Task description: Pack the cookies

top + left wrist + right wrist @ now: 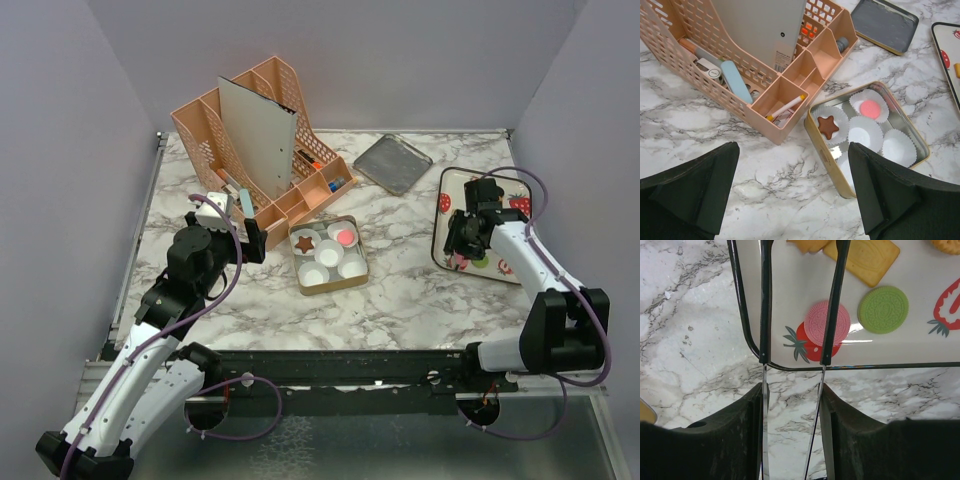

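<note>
On the strawberry-print tray [746,330] lie a pink round cookie [815,320], a green round cookie [883,309] and an orange-yellow rectangular biscuit [862,257]. My right gripper [792,387] is shut on a pair of metal tongs [764,315]. The tongs' black tips reach over the tray, spread apart, and the right tip crosses the pink cookie. The gold tin [822,150] holds white paper cups, with a brown star cookie [828,126] and a pink round cookie [870,107] in two of them. Left of the tin, my left gripper [792,147] hangs open above the marble.
A peach desk organizer [255,150] with a grey board and pens stands at the back left, close to the tin [330,286]. The tin's grey lid [392,162] lies at the back centre. The tray [447,225] sits at the right by the wall.
</note>
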`<action>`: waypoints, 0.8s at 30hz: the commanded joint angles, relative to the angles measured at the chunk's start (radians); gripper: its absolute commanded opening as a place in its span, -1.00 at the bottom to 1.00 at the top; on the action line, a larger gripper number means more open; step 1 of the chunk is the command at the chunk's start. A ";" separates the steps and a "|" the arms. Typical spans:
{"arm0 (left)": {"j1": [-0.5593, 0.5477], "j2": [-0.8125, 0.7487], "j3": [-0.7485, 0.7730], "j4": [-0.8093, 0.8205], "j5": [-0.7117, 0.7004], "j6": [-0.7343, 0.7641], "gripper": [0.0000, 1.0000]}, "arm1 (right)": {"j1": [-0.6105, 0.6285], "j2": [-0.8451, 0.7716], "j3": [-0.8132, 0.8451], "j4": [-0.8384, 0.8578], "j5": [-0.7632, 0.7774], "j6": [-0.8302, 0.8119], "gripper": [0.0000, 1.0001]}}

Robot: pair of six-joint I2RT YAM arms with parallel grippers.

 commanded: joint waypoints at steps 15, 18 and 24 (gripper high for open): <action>-0.003 -0.007 -0.020 0.023 0.019 0.011 0.98 | -0.006 0.047 0.039 -0.015 0.012 -0.028 -0.15; -0.003 -0.008 -0.020 0.023 0.018 0.012 0.98 | -0.004 0.058 0.040 -0.014 0.007 -0.037 -0.14; -0.003 -0.005 -0.020 0.023 0.019 0.013 0.98 | 0.005 0.072 0.041 -0.024 0.013 -0.044 -0.13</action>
